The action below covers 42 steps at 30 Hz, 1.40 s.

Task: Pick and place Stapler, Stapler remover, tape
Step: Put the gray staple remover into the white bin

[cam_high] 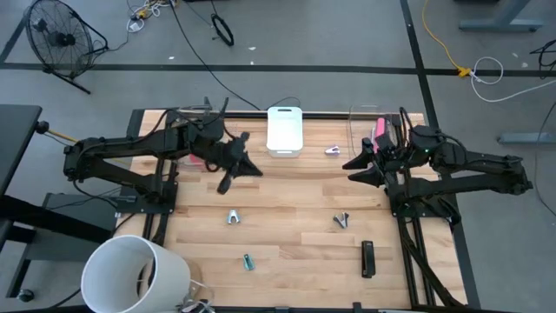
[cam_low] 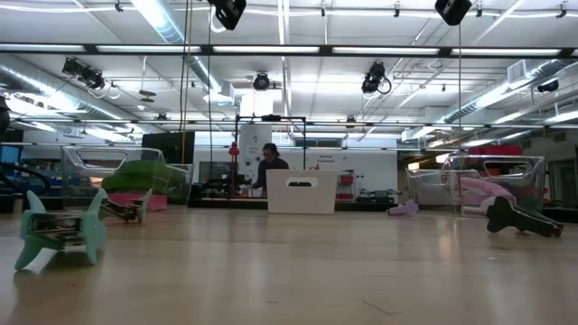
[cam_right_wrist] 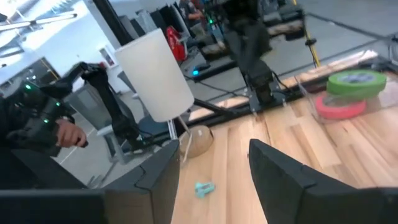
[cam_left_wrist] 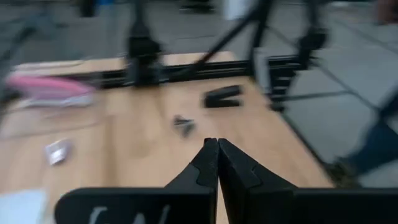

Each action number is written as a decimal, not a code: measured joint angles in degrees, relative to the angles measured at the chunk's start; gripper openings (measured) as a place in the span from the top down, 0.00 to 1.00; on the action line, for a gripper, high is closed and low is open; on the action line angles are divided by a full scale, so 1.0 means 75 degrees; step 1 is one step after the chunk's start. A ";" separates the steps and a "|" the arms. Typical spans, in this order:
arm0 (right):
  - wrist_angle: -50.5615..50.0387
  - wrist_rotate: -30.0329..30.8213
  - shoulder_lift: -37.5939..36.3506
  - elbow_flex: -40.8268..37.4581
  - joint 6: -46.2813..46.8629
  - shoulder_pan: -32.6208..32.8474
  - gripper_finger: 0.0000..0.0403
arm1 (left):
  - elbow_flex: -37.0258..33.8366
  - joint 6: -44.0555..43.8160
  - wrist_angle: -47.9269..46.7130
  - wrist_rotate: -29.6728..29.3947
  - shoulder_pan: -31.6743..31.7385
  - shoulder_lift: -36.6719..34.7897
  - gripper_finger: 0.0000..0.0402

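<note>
Two tape rings (cam_right_wrist: 348,93) binned; stapler (cam_high: 367,258) and removers (cam_high: 234,216) loose on desk (cam_high: 295,235). Left claw (cam_left_wrist: 217,163) together, right claw (cam_right_wrist: 211,168) apart, both empty.

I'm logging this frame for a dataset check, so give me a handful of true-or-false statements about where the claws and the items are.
1. The left claw is shut and holds nothing. True.
2. The right claw is shut on a stapler. False: its fingers stand apart with nothing between them.
3. A green tape ring lies stacked on a pink tape ring. True.
4. The black stapler sits inside the white bin. False: it lies on the bare table, on the right arm's side.
5. Two green tape rings lie loose at the table's centre. False: none lie there.
</note>
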 joint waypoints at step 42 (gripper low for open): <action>-0.0883 0.0600 0.0332 -0.0003 0.0587 -0.0001 0.53 | 0.0009 0.6138 -0.5092 -0.0886 -0.2277 0.0914 0.26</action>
